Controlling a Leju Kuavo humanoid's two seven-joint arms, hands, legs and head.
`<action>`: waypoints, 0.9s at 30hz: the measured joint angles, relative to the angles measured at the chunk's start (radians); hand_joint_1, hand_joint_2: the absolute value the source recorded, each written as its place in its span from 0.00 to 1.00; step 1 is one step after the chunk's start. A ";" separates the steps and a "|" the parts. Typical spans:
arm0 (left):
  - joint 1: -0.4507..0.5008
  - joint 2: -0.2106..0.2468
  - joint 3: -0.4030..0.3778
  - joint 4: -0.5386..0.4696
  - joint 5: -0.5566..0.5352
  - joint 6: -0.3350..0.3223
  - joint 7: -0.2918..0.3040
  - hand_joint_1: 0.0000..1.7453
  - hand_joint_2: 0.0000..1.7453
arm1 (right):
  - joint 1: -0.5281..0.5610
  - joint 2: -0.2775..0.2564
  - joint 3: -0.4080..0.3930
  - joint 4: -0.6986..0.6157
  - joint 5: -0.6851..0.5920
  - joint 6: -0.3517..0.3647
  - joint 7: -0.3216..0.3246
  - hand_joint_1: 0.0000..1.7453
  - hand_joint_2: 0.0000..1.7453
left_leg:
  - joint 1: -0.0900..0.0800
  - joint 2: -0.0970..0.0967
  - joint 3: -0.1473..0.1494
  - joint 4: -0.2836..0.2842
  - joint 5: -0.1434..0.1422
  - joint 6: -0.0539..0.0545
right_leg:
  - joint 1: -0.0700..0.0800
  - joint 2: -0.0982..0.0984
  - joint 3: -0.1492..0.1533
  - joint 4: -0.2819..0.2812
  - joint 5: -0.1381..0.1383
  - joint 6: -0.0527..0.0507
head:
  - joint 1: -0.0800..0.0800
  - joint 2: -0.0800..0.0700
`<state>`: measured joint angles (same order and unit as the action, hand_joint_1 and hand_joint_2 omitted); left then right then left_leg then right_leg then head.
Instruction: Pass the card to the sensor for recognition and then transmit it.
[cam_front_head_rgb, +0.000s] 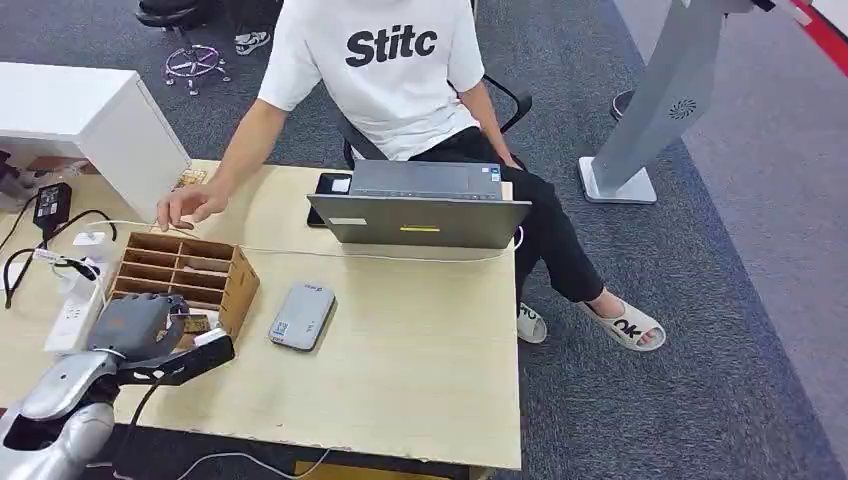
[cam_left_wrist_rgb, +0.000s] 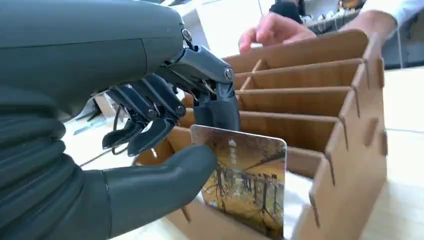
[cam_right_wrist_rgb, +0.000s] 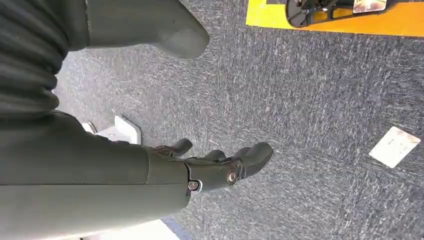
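A card (cam_left_wrist_rgb: 247, 185) printed with a brown tree scene stands upright at the near end of the slotted wooden card rack (cam_left_wrist_rgb: 320, 100). My left hand (cam_left_wrist_rgb: 150, 115) pinches it between the thumb and a dark finger. In the head view the same left hand (cam_front_head_rgb: 140, 325) sits at the rack's (cam_front_head_rgb: 185, 265) near end, with the card (cam_front_head_rgb: 194, 323) just showing. The grey card sensor (cam_front_head_rgb: 302, 315) lies flat on the table, right of the rack. My right hand (cam_right_wrist_rgb: 210, 170) hangs over the carpet, fingers apart, holding nothing.
A seated person rests a hand (cam_front_head_rgb: 190, 205) at the rack's far end. A grey laptop (cam_front_head_rgb: 420, 215) and a dark phone (cam_front_head_rgb: 330, 185) lie at the table's far side. A white power strip (cam_front_head_rgb: 75, 300) with cables is left of the rack.
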<state>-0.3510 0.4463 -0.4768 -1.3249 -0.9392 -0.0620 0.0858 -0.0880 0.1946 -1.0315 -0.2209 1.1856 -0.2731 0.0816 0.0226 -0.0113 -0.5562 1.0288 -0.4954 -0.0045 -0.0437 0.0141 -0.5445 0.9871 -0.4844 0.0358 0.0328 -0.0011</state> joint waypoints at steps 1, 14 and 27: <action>0.000 -0.008 0.008 -0.002 -0.011 0.033 0.000 1.00 1.00 | 0.000 0.000 0.000 0.000 -0.001 -0.003 0.003 0.00 1.00 | 0.000 0.000 0.000 0.000 0.000 0.000 | 0.000 0.000 0.000 0.000 0.000 0.000 | 0.001 0.000; 0.000 -0.138 0.166 -0.246 -0.042 0.180 -0.020 1.00 1.00 | 0.000 0.006 0.000 0.000 0.008 -0.026 0.018 0.00 1.00 | 0.000 0.000 0.000 0.000 0.000 0.000 | 0.000 0.000 0.000 0.000 0.000 0.000 | 0.000 0.000; -0.058 -0.182 0.273 -0.248 -0.098 0.212 -0.007 1.00 1.00 | 0.000 0.006 0.000 0.000 0.044 -0.019 0.021 0.00 1.00 | 0.000 -0.001 0.000 0.000 0.001 0.000 | 0.000 -0.001 0.000 0.000 0.000 0.000 | 0.001 0.000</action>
<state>-0.4091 0.2644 -0.2043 -1.5726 -1.0377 0.1498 0.0785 -0.0884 0.2003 -1.0311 -0.2209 1.2298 -0.2922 0.1030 0.0225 -0.0118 -0.5565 1.0289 -0.4945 -0.0045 -0.0437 0.0131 -0.5444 0.9873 -0.4841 0.0356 0.0336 -0.0011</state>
